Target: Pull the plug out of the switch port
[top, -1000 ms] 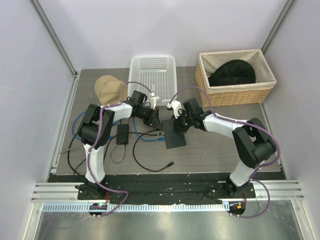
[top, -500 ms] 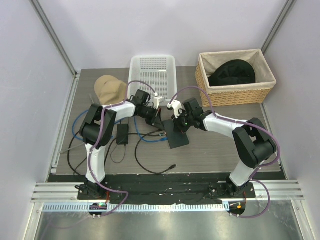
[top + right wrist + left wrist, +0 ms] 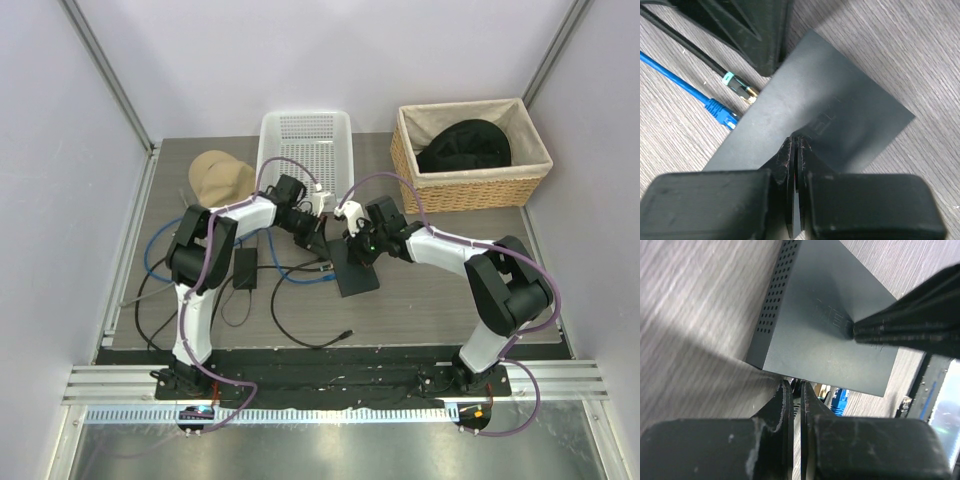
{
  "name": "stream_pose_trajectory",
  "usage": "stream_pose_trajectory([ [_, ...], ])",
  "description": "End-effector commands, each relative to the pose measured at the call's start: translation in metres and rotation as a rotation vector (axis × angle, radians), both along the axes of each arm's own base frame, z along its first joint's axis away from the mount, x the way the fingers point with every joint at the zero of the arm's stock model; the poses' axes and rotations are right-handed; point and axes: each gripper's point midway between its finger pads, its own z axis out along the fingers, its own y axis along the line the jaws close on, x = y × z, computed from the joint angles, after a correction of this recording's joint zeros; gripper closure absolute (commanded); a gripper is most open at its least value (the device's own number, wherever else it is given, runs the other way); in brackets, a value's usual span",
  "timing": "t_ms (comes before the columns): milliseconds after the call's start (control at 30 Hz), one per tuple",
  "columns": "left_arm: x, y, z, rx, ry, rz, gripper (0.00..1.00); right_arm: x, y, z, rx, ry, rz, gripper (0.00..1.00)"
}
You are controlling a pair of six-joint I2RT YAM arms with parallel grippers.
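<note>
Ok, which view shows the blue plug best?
Right wrist: the blue plug lies in full sight at the edge of the switch. Left wrist shows only a blue sliver of it beyond the switch; in the top view it is tiny.

matt black switch [image 3: 840,115] — wood-grain table [image 3: 920,45]

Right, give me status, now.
Left gripper shut at the port edge, nothing seen held. Right gripper shut, tips on the switch. Blue plug and black cable's plug against that edge.
</note>
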Motion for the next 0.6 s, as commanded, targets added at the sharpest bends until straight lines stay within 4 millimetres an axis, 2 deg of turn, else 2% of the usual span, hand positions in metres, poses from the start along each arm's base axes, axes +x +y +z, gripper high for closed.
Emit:
stream_pose_trajectory([
  [0,0.014,-0.005,-0.015,0.066,0.001,-0.01,1.0,-0.022,-0.014,-0.024,-0.086,0.073,0.004,0.95],
  [167,0.01,-0.01,-0.015,0.048,0.034,0.01,1.0,-0.022,-0.016,-0.02,-0.074,0.05,-0.006,0.95],
  [200,0.001,-0.005,-0.022,0.058,0.054,0.013,1.0,-0.02,-0.016,-0.017,-0.069,0.037,-0.01,0.95],
  [233,-0.001,-0.004,-0.017,0.057,0.064,0.041,1.0,-0.022,-0.017,-0.018,-0.072,0.038,-0.011,0.95],
  [267,0.007,-0.001,-0.021,0.082,0.017,0.08,1.0,-0.021,-0.018,-0.018,-0.072,0.035,-0.018,0.95],
  [300,-0.001,0.005,-0.029,0.104,0.023,0.096,1.0,-0.021,-0.017,-0.017,-0.07,0.031,-0.021,0.95],
  [400,0.008,0.01,-0.021,0.117,-0.039,0.149,1.0,-0.022,-0.018,-0.018,-0.071,0.04,-0.021,0.95],
  [500,0.017,0.005,-0.015,0.104,-0.04,0.172,1.0,-0.022,-0.017,-0.02,-0.078,0.052,-0.022,0.95],
  [567,0.024,0.001,-0.014,0.105,-0.033,0.177,1.0,-0.022,-0.016,-0.023,-0.079,0.067,-0.018,0.99],
])
